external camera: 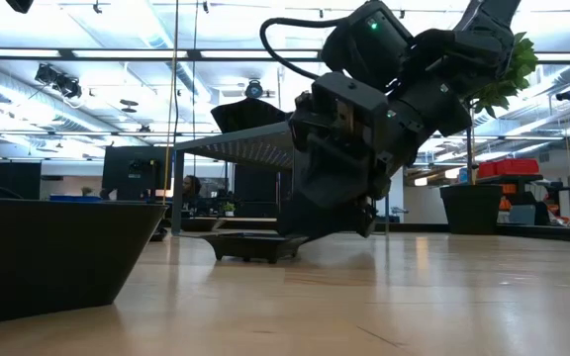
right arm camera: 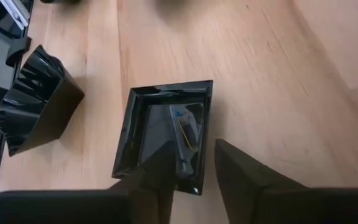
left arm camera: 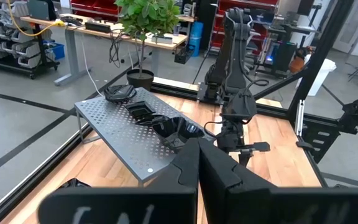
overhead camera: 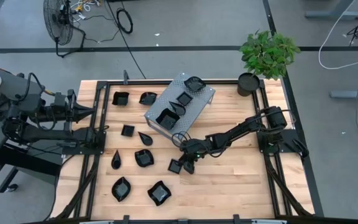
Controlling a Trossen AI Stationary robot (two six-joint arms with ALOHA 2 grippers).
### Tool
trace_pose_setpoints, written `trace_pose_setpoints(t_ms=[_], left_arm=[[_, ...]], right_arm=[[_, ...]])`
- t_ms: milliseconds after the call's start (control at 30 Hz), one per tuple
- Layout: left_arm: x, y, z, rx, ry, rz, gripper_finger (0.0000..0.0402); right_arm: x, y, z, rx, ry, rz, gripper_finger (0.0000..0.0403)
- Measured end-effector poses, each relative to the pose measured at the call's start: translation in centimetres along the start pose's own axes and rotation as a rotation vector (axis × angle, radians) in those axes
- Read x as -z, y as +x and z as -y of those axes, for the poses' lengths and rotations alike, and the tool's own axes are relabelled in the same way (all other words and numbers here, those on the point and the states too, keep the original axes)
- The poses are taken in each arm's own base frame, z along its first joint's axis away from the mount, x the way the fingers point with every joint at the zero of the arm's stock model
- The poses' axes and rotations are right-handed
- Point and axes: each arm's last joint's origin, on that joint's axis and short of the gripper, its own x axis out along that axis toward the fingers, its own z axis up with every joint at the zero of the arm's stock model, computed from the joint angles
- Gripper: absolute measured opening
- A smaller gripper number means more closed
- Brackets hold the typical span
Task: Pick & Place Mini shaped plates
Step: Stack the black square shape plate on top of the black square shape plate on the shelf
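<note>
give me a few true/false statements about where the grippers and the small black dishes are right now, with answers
1. The right gripper is down over a square dish on the wooden table. True.
2. The left gripper is shut. True.
3. The grey perforated box has no dishes on it. False: several black dishes sit on it, including one at its far corner.
4. The potted plant stands at the table's left edge. False: it stands at the far right corner.
5. A wavy-rimmed dish lies beside the square dish. True.
6. The right gripper has lifted the square dish off the table. False: it rests on the wood.
</note>
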Motion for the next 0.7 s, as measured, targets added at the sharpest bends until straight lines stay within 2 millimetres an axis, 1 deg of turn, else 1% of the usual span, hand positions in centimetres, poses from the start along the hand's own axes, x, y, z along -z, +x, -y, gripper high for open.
trace_pose_setpoints(t_ms=[100,267,333,567,700], left_arm=[[0.0,-0.01,0.0,0.0,0.0,0.0,0.0005],[0.0,-0.01,0.0,0.0,0.0,0.0,0.0005],[0.0,0.0,0.0,-0.001,0.0,0.0,0.0005],[0.0,-0.01,0.0,0.0,0.0,0.0,0.0005],[0.0,-0.01,0.0,0.0,0.0,0.0,0.0005]], right_arm=[[-0.02,0.0,-0.01,-0.001,0.007,0.001,0.0083],[-0.03,0.0,-0.02,-0.001,0.017,0.002,0.0023],[-0.06,0.0,-0.04,-0.004,0.016,0.005,0.0007],[-0.2,-0.05,-0.19,-0.025,0.022,0.012,0.0003],[-0.8,-0.76,-0.74,-0.046,0.036,0.033,0.0002]])
